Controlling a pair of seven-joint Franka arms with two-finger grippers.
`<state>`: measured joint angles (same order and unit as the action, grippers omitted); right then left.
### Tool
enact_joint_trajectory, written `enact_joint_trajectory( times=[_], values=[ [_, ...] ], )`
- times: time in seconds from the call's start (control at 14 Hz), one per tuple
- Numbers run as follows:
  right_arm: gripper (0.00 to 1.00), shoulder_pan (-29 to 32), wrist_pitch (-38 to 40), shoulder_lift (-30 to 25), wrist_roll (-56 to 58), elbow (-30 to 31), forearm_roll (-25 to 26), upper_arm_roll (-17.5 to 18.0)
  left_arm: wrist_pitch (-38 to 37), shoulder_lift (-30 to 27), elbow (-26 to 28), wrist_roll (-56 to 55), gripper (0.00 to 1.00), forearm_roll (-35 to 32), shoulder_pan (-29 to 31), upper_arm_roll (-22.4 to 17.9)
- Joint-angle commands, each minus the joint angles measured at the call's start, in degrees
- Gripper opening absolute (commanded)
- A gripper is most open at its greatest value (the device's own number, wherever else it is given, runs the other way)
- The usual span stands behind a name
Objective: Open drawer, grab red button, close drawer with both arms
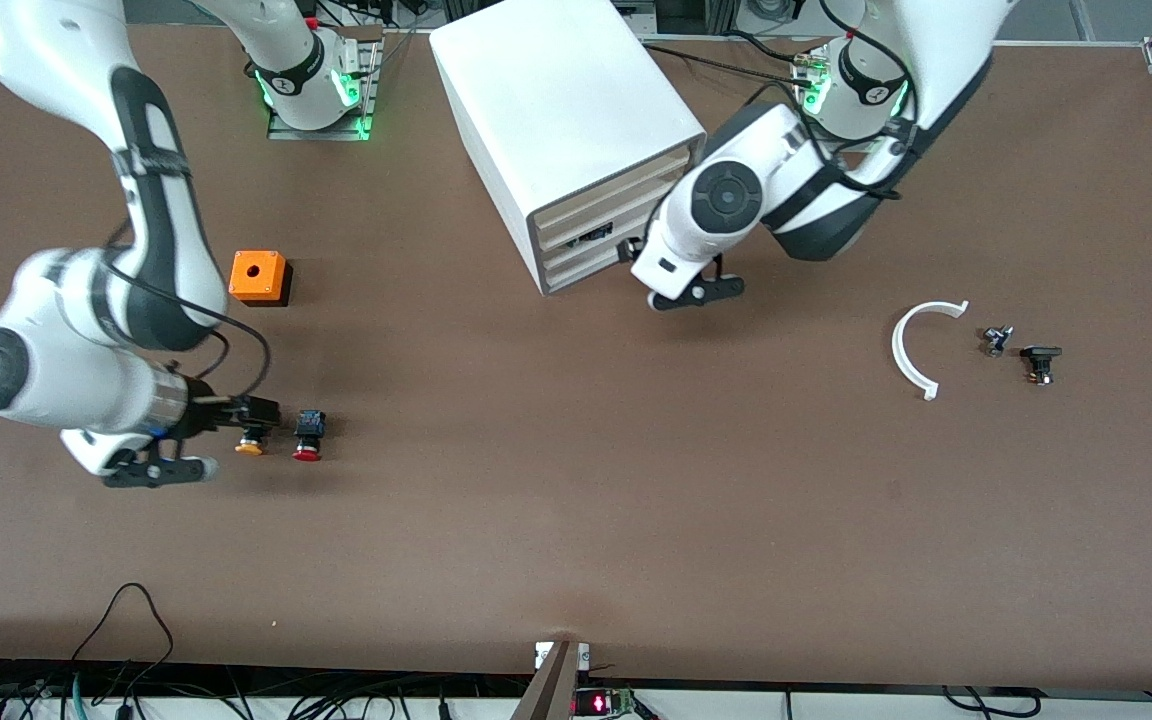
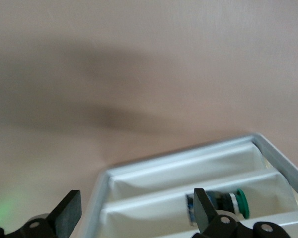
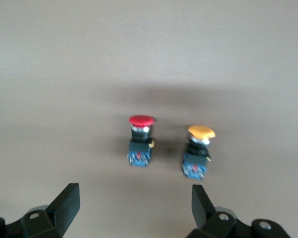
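- Where the table (image 1: 576,540) meets its near edge along the bottom of the front view, the brown top lies bare in a wide band across the lower frame, giving open room in front of everything else.
- The button (image 1: 308,437) lies on its side low in the frame toward the right arm's end, red cap pointing at the front camera, out on the tabletop and well apart from the cabinet.
- Just beside it, apart, lies a yellow-capped button (image 1: 249,445).
- The right gripper (image 1: 271,412) hangs high over the table by these two, fingers spread wide and holding nothing.
- A white arc (image 1: 911,350) and two small dark parts (image 1: 1040,362) lie toward the left arm's end, with bare table around them.
- An orange cube (image 1: 257,276) stands farther up the frame, alone.
- The left gripper (image 1: 626,250) sits at the cabinet's front edge, fingers apart and empty; its wrist view looks down on the drawer (image 2: 188,168), whose rim and dividers show, a green-capped part (image 2: 233,202) in one compartment.
- The cabinet (image 1: 556,110) fills the upper middle, skewed to the table's edges.
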<state>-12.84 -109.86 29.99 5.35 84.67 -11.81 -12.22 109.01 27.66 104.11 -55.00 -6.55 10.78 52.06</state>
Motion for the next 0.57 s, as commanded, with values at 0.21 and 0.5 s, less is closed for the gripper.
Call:
enact_joint_trajectory(
  times=[0.21,0.5],
  values=[
    [1.0,-0.5,10.0,-11.1,-3.7,1.7,5.7,-3.2,-16.5,-0.3,-12.9,16.0,0.99,-1.8,8.6,0.5],
    [1.0,12.0,16.8,-20.1,-6.6,2.0,9.6,11.6,-19.0,-4.1,-13.5,28.5,0.99,-6.2,14.1,0.9]
  ],
)
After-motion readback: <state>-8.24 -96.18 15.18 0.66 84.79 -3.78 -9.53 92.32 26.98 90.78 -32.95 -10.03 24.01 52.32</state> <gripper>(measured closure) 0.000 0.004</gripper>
